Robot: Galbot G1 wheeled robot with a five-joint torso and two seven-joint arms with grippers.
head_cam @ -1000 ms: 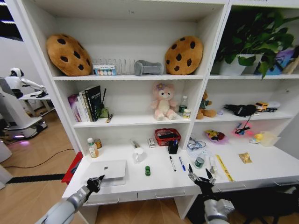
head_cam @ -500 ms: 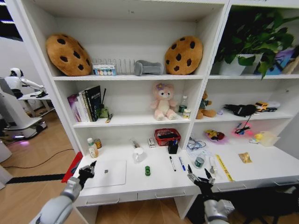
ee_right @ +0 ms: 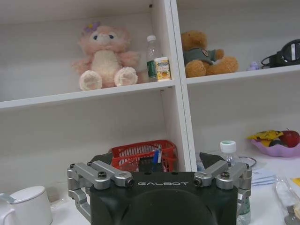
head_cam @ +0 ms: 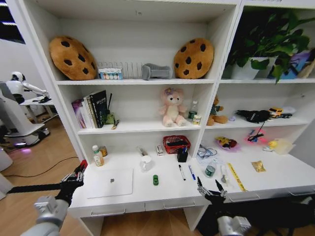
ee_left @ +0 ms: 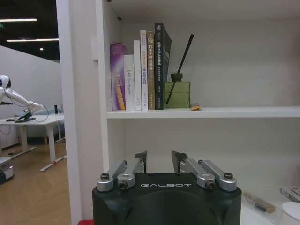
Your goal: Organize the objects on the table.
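On the white table [head_cam: 172, 194] a silver laptop [head_cam: 110, 183] lies at the left. A tiny green piece [head_cam: 155, 180], a black pen [head_cam: 181, 172] and a blue pen [head_cam: 192, 172] lie in the middle. A white mug [head_cam: 145, 162] stands behind them and two small bottles [head_cam: 97, 155] stand at the back left. A yellow ruler [head_cam: 236, 177] and a gold packet [head_cam: 258, 166] lie to the right. My left gripper [head_cam: 74, 178] hovers beyond the table's left end, fingers a narrow gap apart and empty. My right gripper [head_cam: 211, 189] is wide open over the front edge.
A red basket [head_cam: 176, 143] and a black pen holder [head_cam: 182, 155] stand at the back of the table. A white-capped bottle [head_cam: 210, 170] stands near the ruler. Shelves above hold books [ee_left: 140, 70], plush toys [ee_right: 105, 58] and cookie cushions [head_cam: 193, 58]. Open floor lies to the left.
My left arm has pulled back and to the left, from the laptop's front left corner to beyond the table's end. The right gripper has hardly moved.
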